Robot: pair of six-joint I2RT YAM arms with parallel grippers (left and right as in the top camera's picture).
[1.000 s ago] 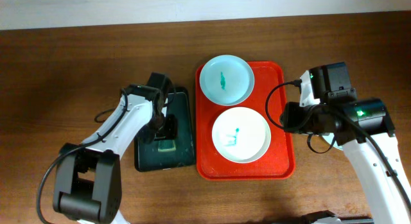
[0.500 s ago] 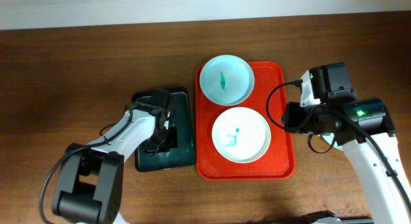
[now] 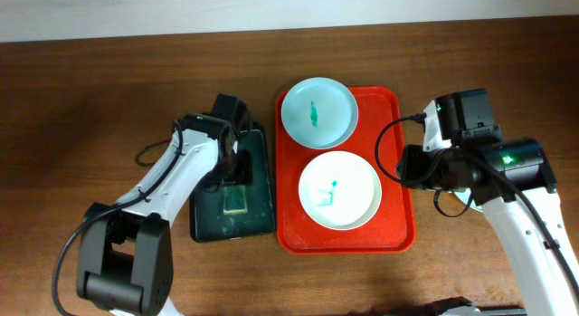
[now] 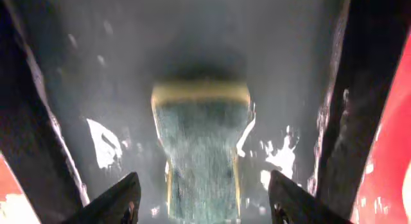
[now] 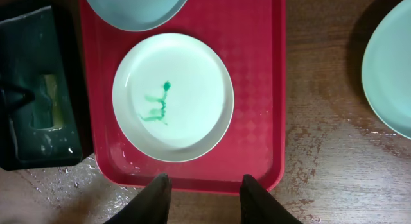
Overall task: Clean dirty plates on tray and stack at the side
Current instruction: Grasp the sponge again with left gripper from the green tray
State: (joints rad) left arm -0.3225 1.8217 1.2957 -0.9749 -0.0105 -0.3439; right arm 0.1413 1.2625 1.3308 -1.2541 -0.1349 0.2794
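The left pincer point(image 4: 205, 193), wide open and empty, hangs directly above the sponge point(image 4: 200, 150), whose long axis runs crosswise to its closing line.

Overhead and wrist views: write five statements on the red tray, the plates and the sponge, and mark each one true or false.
1. The red tray holds a white plate and a mint-blue plate. True.
2. The white plate is wiped clean. False: a teal-green smear sits in its centre.
3. The left gripper is shut on the sponge. False: its fingers are spread, with the sponge lying ungripped between them.
4. A second mint-blue plate lies on the table, off the red tray. True.
5. The sponge lies in the red tray. False: it lies in the black tray beside it.
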